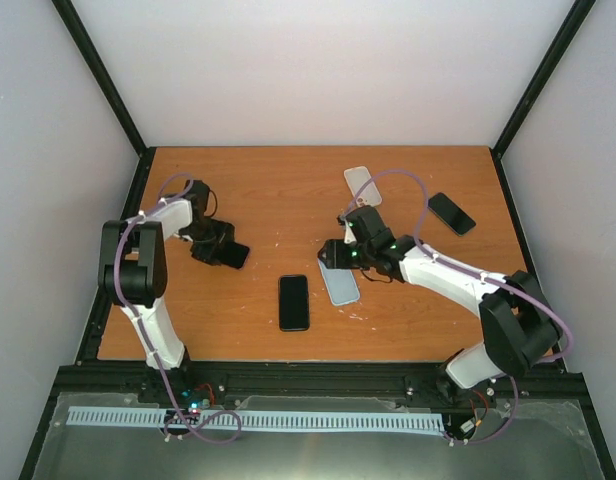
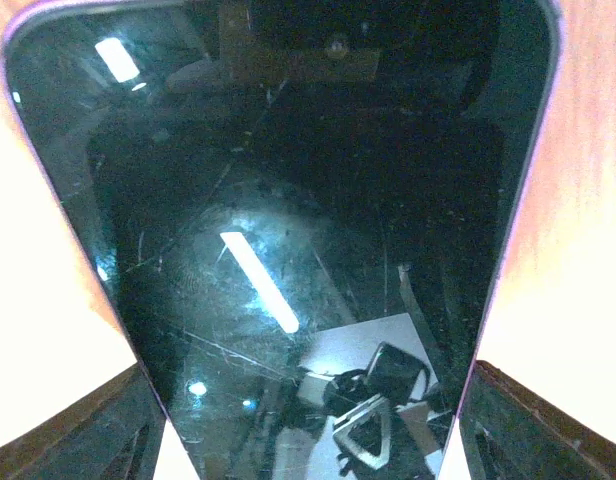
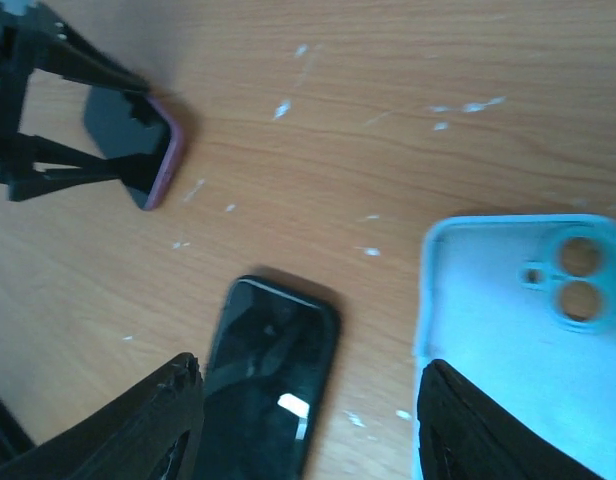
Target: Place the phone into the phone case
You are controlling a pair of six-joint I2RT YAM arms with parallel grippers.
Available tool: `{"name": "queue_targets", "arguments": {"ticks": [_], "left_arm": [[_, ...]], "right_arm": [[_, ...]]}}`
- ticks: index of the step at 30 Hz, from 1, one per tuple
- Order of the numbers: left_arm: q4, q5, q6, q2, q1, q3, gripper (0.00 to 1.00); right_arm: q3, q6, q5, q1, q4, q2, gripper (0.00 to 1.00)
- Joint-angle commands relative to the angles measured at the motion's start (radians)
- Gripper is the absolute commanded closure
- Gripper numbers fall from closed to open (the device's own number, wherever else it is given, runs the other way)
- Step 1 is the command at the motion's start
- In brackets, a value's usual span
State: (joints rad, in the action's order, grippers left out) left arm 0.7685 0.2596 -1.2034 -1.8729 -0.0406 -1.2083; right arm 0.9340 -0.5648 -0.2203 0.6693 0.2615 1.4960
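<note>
A black phone [image 1: 293, 302] lies flat on the wooden table near the front; in the right wrist view it [image 3: 266, 372] sits between my open fingers. A light blue case [image 1: 340, 284], inside up, lies just right of it [image 3: 533, 330]. My right gripper [image 1: 335, 256] [image 3: 308, 440] hovers open and empty over the gap between them. My left gripper [image 1: 216, 250] [image 2: 308, 420] is shut on a dark phone with a purple edge [image 2: 288, 220], held tilted low over the table's left side [image 3: 138, 150].
A clear case [image 1: 362, 186] lies at the back centre. Another black phone [image 1: 451, 213] lies at the back right. Black frame posts stand along the table's sides [image 1: 118, 260].
</note>
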Motion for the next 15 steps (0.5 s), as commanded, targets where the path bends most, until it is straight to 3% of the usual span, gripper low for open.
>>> {"name": "queue_targets", "arguments": {"ticks": [1,15], "left_arm": [[-0.097,0.095,0.056,0.082,-0.044,0.087,0.36],[-0.214,0.215,0.105,0.263,-0.119,0.297,0.36]], "right_arm": [[0.024,-0.077,-0.071,0.069,-0.154,0.078,0.42],[0.199,-0.126,-0.212,0.163,-0.27,0.38,0.5]]}}
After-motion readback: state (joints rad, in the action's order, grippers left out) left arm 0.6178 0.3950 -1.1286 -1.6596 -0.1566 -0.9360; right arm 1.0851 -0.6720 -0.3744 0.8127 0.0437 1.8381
